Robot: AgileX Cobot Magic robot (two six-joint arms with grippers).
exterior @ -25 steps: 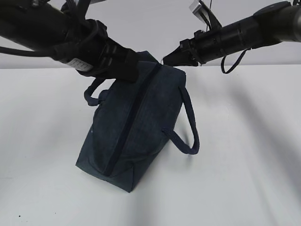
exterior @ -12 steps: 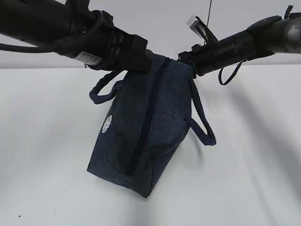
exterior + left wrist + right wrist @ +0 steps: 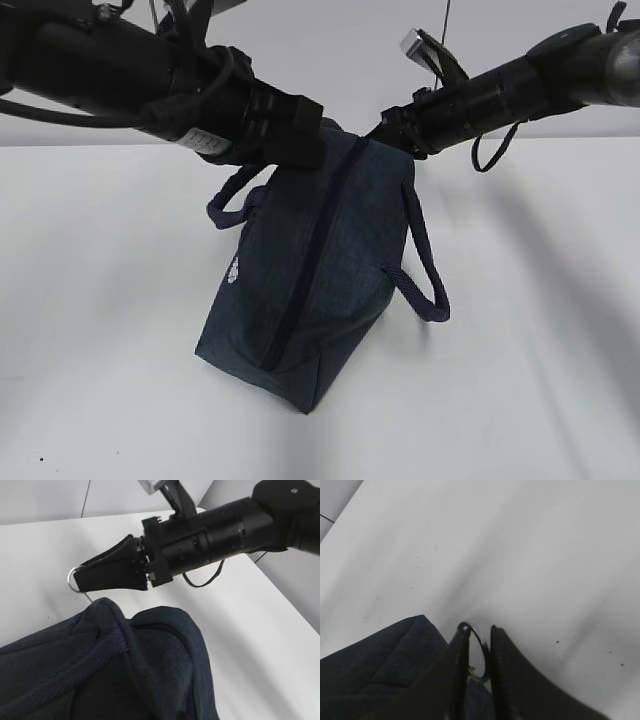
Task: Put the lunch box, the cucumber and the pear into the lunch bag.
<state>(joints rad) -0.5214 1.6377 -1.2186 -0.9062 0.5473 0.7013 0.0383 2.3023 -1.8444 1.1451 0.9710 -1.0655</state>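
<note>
Being held tilted above the table (image 3: 90, 330) in the exterior view, the lunch bag (image 3: 320, 270) is resting only on its near bottom corner. The left gripper (image 3: 308, 150) is being pressed into the bag's upper left end; its jaws are hidden there, but they are judged to be clenched on the fabric, since that end is being carried. The right gripper (image 3: 376, 130) is being kept at the bag's upper right end. The zipper (image 3: 305, 270) is showing as an unbroken dark line down the bag. No lunch box, cucumber or pear is being shown anywhere around the bag.

Bunched fabric of the lunch bag (image 3: 125, 670) is filling the lower part of the left wrist view. Just above the bag, the right gripper (image 3: 84, 580) is being shown with the ring pull (image 3: 74, 580) at its tips.

Beside the bag's edge (image 3: 380, 655) in the right wrist view, the ring pull (image 3: 476, 652) is sitting between the narrowly parted jaws of the right gripper (image 3: 479, 630); whether it is being pinched or let go cannot be told.

Whether the three items are already lying inside cannot be told.
</note>
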